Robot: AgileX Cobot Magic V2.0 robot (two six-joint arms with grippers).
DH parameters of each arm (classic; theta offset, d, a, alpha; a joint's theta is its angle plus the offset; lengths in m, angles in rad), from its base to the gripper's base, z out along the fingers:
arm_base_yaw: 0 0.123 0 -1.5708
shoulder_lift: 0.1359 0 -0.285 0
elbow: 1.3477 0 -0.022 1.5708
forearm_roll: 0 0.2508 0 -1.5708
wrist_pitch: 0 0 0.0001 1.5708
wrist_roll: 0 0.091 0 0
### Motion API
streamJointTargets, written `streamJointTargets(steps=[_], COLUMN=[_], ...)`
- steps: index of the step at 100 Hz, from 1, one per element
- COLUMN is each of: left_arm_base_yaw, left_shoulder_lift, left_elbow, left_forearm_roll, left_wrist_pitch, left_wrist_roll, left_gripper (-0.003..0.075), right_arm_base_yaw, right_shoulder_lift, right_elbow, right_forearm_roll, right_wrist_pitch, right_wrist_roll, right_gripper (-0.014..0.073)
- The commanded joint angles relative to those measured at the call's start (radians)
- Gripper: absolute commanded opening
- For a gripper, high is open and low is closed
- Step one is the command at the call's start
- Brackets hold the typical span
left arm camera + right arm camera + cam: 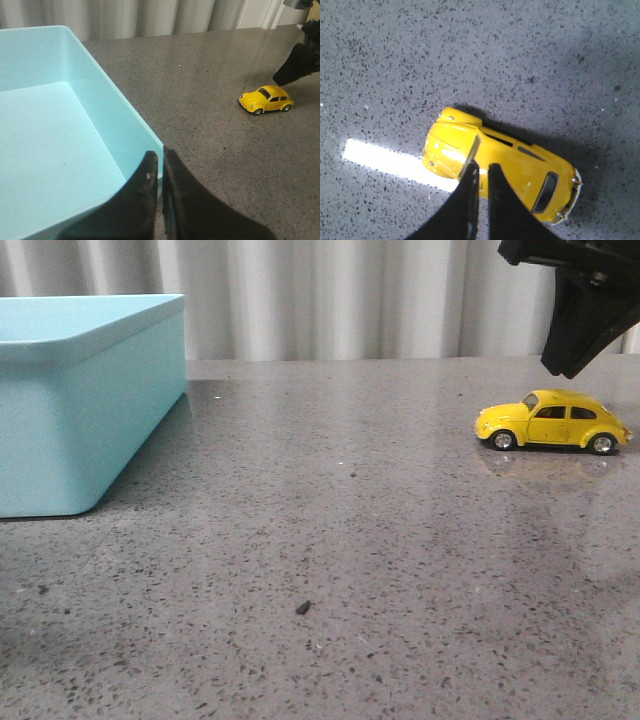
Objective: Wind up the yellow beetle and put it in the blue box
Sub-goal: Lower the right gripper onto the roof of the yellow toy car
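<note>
The yellow beetle stands on its wheels on the grey table at the right, nose pointing left. It also shows in the left wrist view and from above in the right wrist view. My right gripper hangs just above the car, shut and empty, its tips over the roof near the windscreen. The blue box stands at the far left, open and empty inside. My left gripper is shut and empty above the box's near corner. It is out of the front view.
The speckled grey table stretches between box and car. A small dark speck lies near the front middle. A pale curtain closes the back. The right arm shows beside the car in the left wrist view.
</note>
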Motion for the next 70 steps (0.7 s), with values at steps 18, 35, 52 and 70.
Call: streamJointTargets(steps=[18,35,52,70], left_arm_base_yaw=[-0.007,-0.007,-0.007,-0.007], left_shoulder_lift=[0.005,0.005,0.005,0.005], left_elbow=[-0.039,-0.039,-0.039,-0.039], left_forearm_roll=[-0.006,-0.006,-0.006,-0.006], left_wrist_pitch=[-0.070,-0.070,-0.070,-0.070], left_wrist_roll=[-0.004,-0.004,-0.004,-0.004], left_gripper=[-0.0021,-0.0021,-0.0021,-0.0021], right_arm_base_yaw=[-0.003,-0.003,-0.003,-0.003], right_shoulder_lift=[-0.010,0.026,0.044,0.044], right_elbow=[-0.034,-0.034,-0.034,-0.034], right_forearm_roll=[0.013,0.013,0.013,0.001], right_wrist_pitch=[-0.021,0.006,0.010,0.027], right_wrist_roll=[0.000,0.000,0.000,0.000], right_gripper=[-0.0041,-0.0041,-0.0041,-0.0041])
